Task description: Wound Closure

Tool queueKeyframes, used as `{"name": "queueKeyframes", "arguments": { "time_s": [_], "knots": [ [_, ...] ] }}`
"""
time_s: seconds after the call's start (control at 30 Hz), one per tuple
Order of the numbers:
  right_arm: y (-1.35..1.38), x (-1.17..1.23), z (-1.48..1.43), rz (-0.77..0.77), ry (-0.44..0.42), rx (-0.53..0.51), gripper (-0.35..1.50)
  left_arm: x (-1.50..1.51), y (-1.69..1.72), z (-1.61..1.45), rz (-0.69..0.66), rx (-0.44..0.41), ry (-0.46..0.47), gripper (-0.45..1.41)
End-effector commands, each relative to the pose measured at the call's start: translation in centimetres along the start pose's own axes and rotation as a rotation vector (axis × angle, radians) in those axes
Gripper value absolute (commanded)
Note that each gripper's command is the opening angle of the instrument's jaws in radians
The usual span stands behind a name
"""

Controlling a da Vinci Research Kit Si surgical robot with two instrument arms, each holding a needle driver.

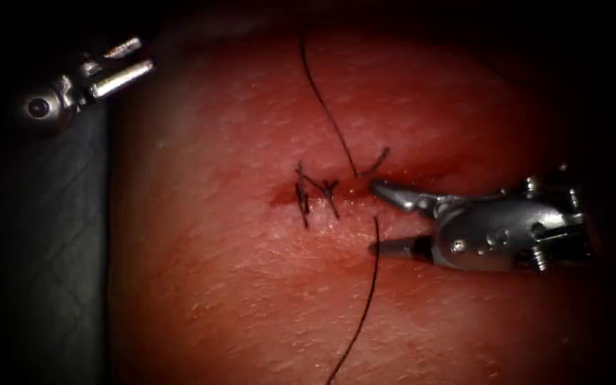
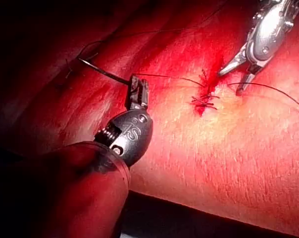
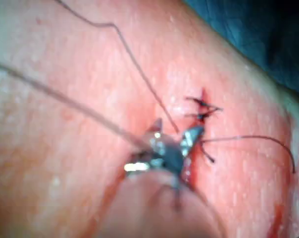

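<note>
Left tool grips the needle off the tissue; right tool gapes empty at the cut.

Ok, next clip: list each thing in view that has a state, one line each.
Left claw: shut on the needle, held off to the left of the cut.
Needle: gripped at one end of its curve, out of the tissue.
Right claw: open, holding nothing, at the cut's right end.
Cut: stitched at its left part, knots with short ends.
Thread: loose across the tissue.
</note>
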Motion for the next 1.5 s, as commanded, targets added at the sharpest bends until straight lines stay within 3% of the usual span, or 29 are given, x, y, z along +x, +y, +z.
{"name": "queueKeyframes", "arguments": {
  "time_s": [0.03,0.1,0.13,0.5,0.87,1.47,1.5],
  "knots": [
    [-0.11,0.05,0.06,-0.001,0.005,0.004,0.84,-0.04,0.04,0.06,0.001,-0.004,0.0,-0.45],
    [-0.18,0.08,0.02,-0.008,0.017,0.008,-0.27,-0.04,0.05,0.06,0.001,-0.004,0.0,-0.45],
    [-0.19,0.1,0.0,-0.008,0.018,0.009,-0.35,-0.04,0.05,0.06,0.001,-0.003,0.0,-0.45],
    [-0.24,0.45,-0.27,-0.011,0.085,0.028,-0.35,-0.07,0.06,0.08,0.003,-0.007,-0.003,-0.45],
    [-0.35,0.81,-0.34,-0.023,0.1,0.05,-0.35,-0.16,0.11,0.12,-0.006,-0.018,-0.014,-0.45],
    [-0.44,1.0,-0.39,0.01,0.111,0.094,-0.35,-0.32,0.16,0.17,-0.011,-0.031,-0.03,-0.45],
    [-0.42,0.99,-0.39,0.053,0.108,0.098,-0.1,-0.32,0.17,0.17,-0.01,-0.033,-0.032,-0.45]
  ]
}}
